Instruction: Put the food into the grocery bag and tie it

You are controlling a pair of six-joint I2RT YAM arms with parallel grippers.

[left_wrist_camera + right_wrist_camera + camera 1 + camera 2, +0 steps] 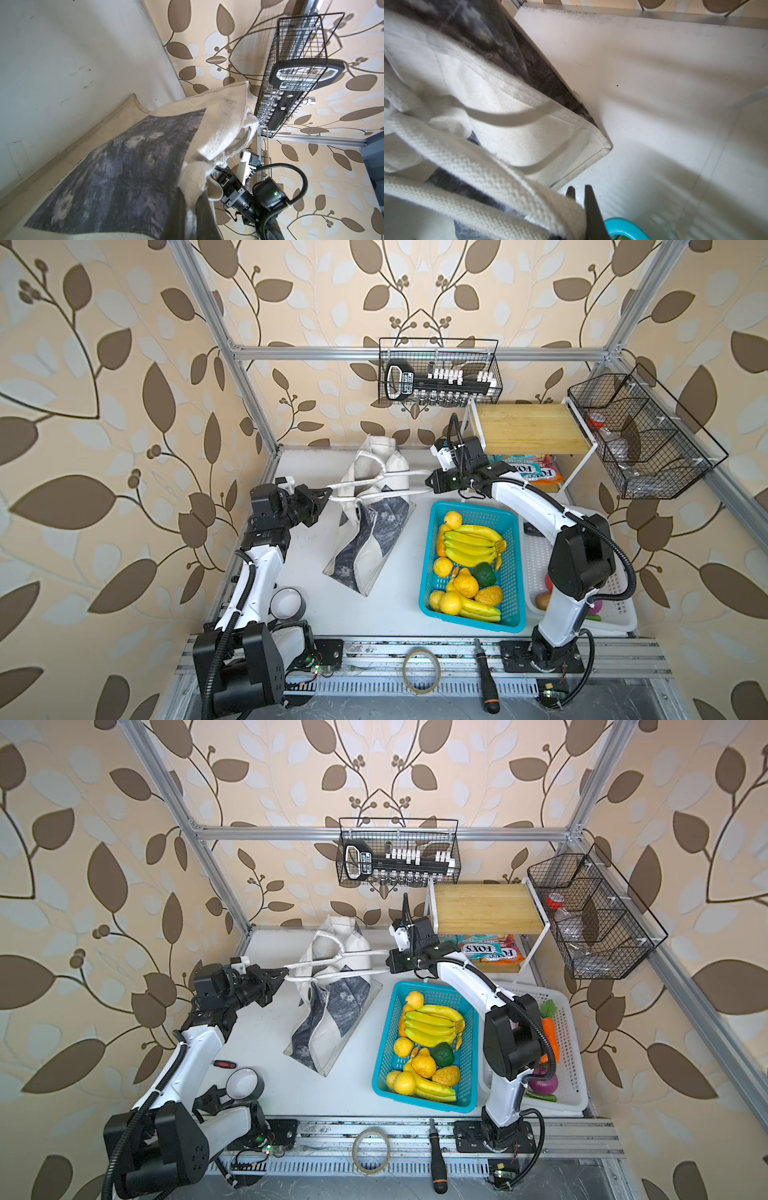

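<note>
Left gripper: the left gripper (328, 491) sits out to the left of the bag. It is pinched tight on a loop of white strap. Its wrist view shows the cloth bunched between the two dark fingers (178, 220).

Strap handles: the strap handles (353, 484) run taut from one gripper to the other, over the bag's mouth. They look crossed or knotted there, though from where I stand I can't say which.

Grocery bag: the grocery bag (365, 539) slumps on the white table (374, 614), between the left arm and the blue basket. Its dark mottled panel faces up, its bottom lies toward the front edge and its top toward the back wall. The mouth is drawn together, so whatever is inside is hidden.

Right gripper: the right gripper (428, 482) hangs to the right of the bag's top, beyond the far end of the blue basket. It is clamped on the other strap. Its wrist view shows the woven band running in between its fingers (591, 207).

Blue basket: the blue basket (427, 556) stands near the bag's right side without touching it, holding bananas (469, 543) and other toy fruit.

White basket: the white basket (536, 556) is just beside the blue one, partly under the right arm.

Back right: FOX'S packets (536, 475) lie beneath the wooden shelf (523, 427).
</note>
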